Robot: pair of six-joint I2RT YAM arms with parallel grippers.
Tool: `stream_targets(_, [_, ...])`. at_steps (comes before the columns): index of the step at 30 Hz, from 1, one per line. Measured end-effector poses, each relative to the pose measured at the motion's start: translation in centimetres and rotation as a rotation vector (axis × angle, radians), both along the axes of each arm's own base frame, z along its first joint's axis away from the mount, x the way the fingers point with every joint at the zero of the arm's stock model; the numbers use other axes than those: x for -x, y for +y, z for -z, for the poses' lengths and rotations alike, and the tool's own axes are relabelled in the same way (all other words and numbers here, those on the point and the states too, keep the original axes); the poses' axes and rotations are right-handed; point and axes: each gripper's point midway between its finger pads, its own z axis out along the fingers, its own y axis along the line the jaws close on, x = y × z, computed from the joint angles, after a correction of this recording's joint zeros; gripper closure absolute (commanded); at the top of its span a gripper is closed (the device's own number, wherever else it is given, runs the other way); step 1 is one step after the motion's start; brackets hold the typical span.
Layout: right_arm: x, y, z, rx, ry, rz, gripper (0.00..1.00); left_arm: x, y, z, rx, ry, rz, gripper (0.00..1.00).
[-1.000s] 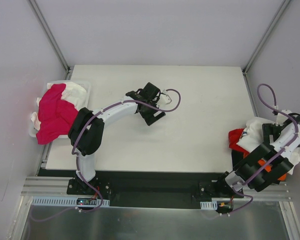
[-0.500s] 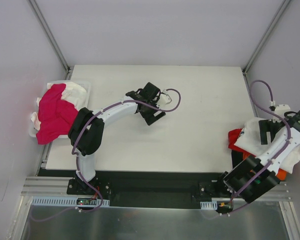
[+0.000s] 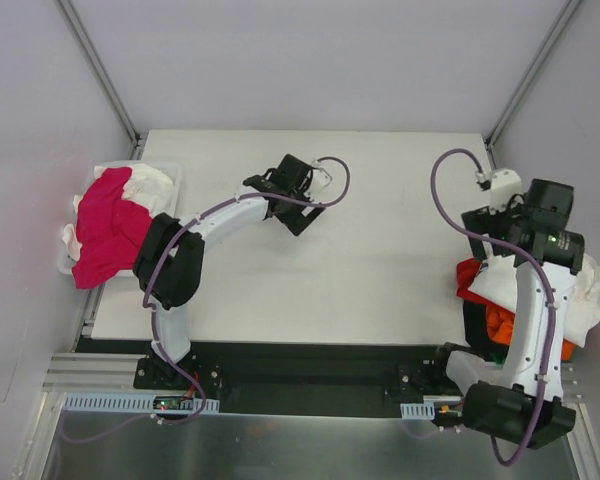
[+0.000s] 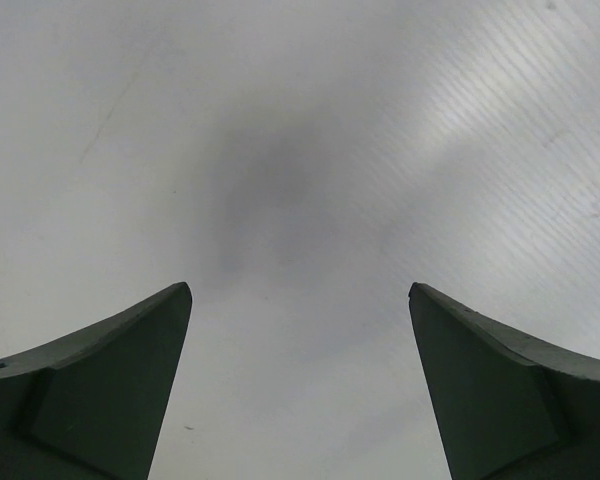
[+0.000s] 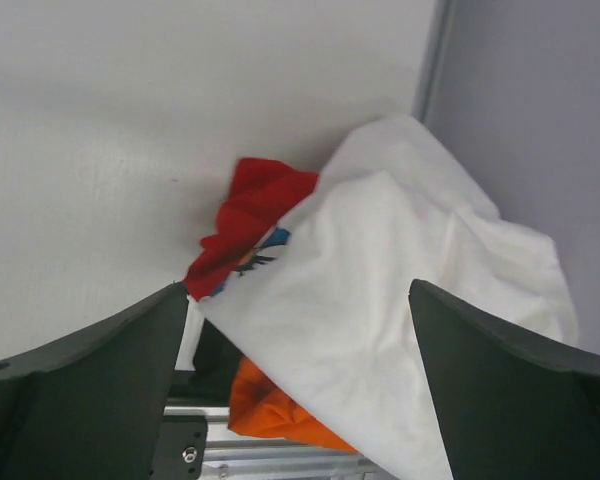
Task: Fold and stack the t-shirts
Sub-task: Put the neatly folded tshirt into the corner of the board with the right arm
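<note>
A heap of t-shirts lies at the table's right edge: a white tee (image 3: 585, 295) on top, a red one (image 3: 468, 278) and an orange one (image 3: 498, 325) under it. In the right wrist view the white tee (image 5: 400, 270) drapes over the red (image 5: 250, 210) and orange (image 5: 270, 400) cloth. My right gripper (image 5: 300, 290) hangs open above this heap and holds nothing; from above, the right gripper (image 3: 520, 232) sits over the heap's far side. A magenta-pink tee (image 3: 105, 225) lies at the far left. My left gripper (image 4: 300, 290) is open over bare table; from above, the left gripper (image 3: 298, 188) is mid-table.
The magenta tee rests on white cloth in a white bin (image 3: 170, 178) hanging off the table's left edge. Grey walls and metal frame posts (image 3: 525, 85) close in the table. A black block (image 5: 215, 350) and a metal rail (image 5: 180, 455) lie under the right heap.
My right arm has risen off the heap and swung back, its open gripper now above the heap's far side. The left gripper shifted slightly to the far left and opened a little wider.
</note>
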Motion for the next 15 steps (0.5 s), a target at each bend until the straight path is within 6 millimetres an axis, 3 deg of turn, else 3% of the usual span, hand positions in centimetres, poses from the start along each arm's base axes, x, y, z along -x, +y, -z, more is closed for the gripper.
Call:
stream_targets(3, [-0.8, 3.0, 2.9, -0.047, 0.075, -0.053, 0.04, -2.3, 2.4, -0.7, 0.048, -0.012, -0.146, 0.15])
stream_targets(6, [-2.2, 6.4, 5.6, -0.080, 0.141, -0.116, 0.04, -4.4, 6.0, -1.1, 0.099, -0.009, -0.307, 0.03])
stream_targets(10, [-4.4, 10.0, 8.1, -0.097, 0.206, -0.157, 0.04, -6.2, 10.7, -2.2, 0.137, -0.029, -0.471, 0.01])
stream_targets(12, [-5.8, 11.8, 8.9, -0.088, 0.250, -0.177, 0.04, -6.3, 11.5, -2.9, 0.142, -0.046, -0.498, 0.01])
stream_targets(15, [-8.8, 14.7, 10.0, -0.063, 0.292, -0.205, 0.04, -5.6, 11.1, -3.4, 0.143, -0.057, -0.488, 0.01])
